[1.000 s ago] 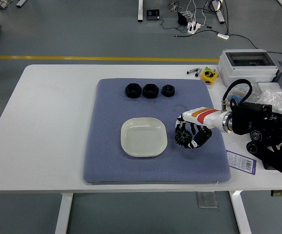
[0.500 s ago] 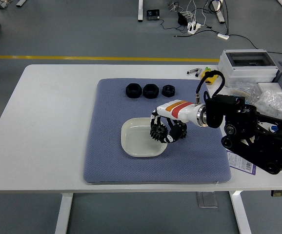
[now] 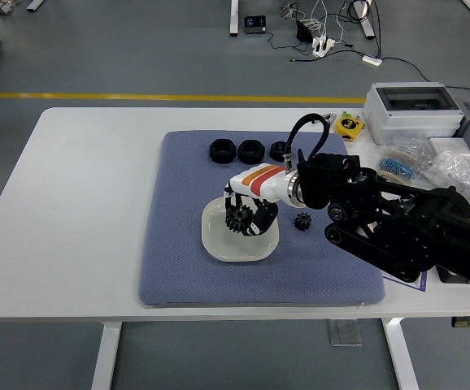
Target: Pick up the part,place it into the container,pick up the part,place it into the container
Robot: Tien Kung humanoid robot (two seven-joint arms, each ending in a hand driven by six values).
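The right hand (image 3: pixel 247 213) has moved a long way in 1 second. A second ago it was over the blue mat (image 3: pixel 178 260), to the right of the white dish (image 3: pixel 219 248). Half a second ago it was at the dish's right edge. Now it hangs right over the middle of the dish.

Its fingers are curled around a black gear (image 3: pixel 237 218) and they hold it tight. The gear has teeth all around it. It is low over the dish, but I cannot tell if it touches the bottom yet.

A small black gear (image 3: pixel 302 220) now shows on the mat, just to the right of the dish. The arm was hiding that spot before.

At the far side of the mat, 3 black nuts (image 3: pixel 250 151) sit in a row. They have not moved.

The left hand is not in the picture.

I think the first part is almost in the dish. The hand only needs to let go. If it lets go from too high, the gear may bounce or roll. After that, I think the small gear is the next part to pick up.
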